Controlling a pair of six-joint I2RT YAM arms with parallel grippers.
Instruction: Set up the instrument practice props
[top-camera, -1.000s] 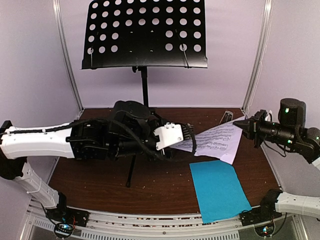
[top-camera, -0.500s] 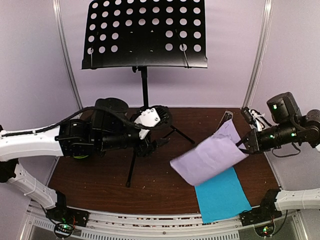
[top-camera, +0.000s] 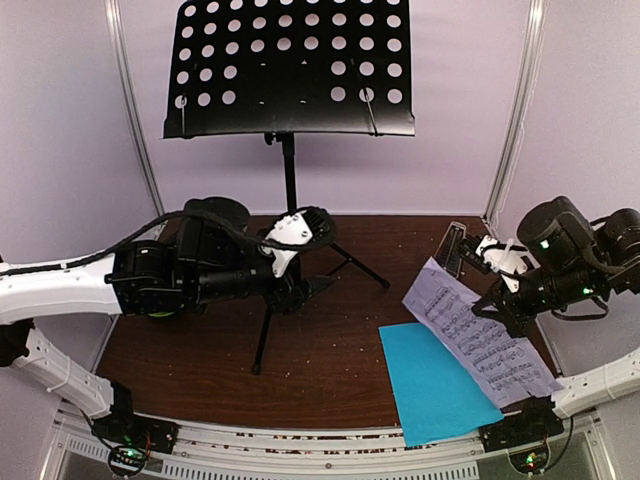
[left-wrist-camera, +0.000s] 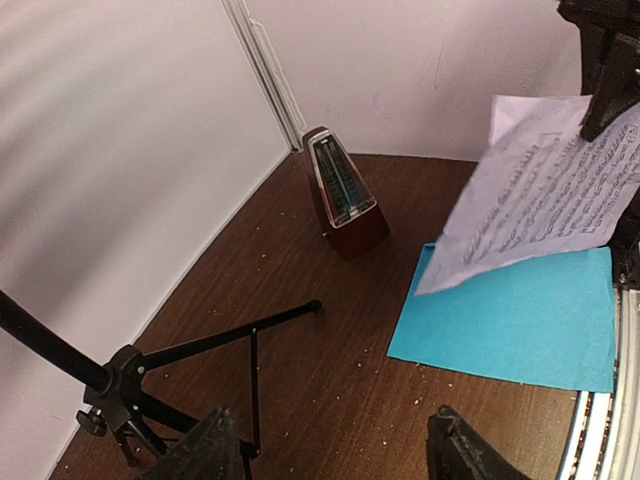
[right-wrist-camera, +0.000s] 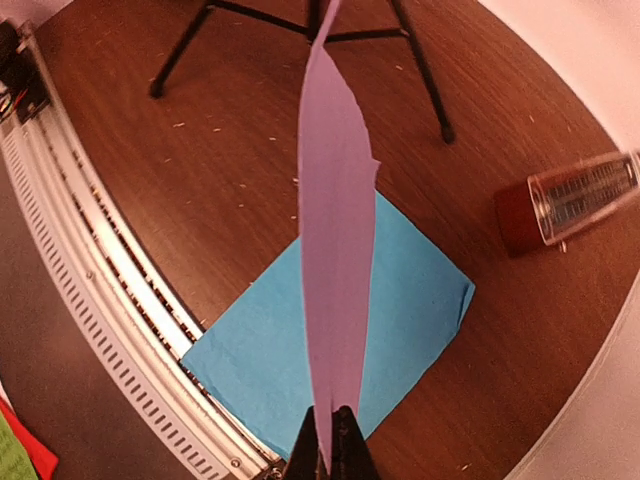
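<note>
Right jaws: clamped on 1 edge of lilac sheet (top-camera: 480, 345), held in air over right side of tabletop (top-camera: 320, 370), partly above cyan sheet (top-camera: 435, 385) lying flat. Printed side toward top camera, long axis slanting down toward near-right corner; edge-on and slightly bowed from right wrist. Perforated desk of music stand (top-camera: 290, 70): up, back and left of grip, well apart. Left jaws: apart, empty, low beside stand's legs, nearer to stand. Metronome (left-wrist-camera: 345, 190) in back right corner, probably upright.
</note>
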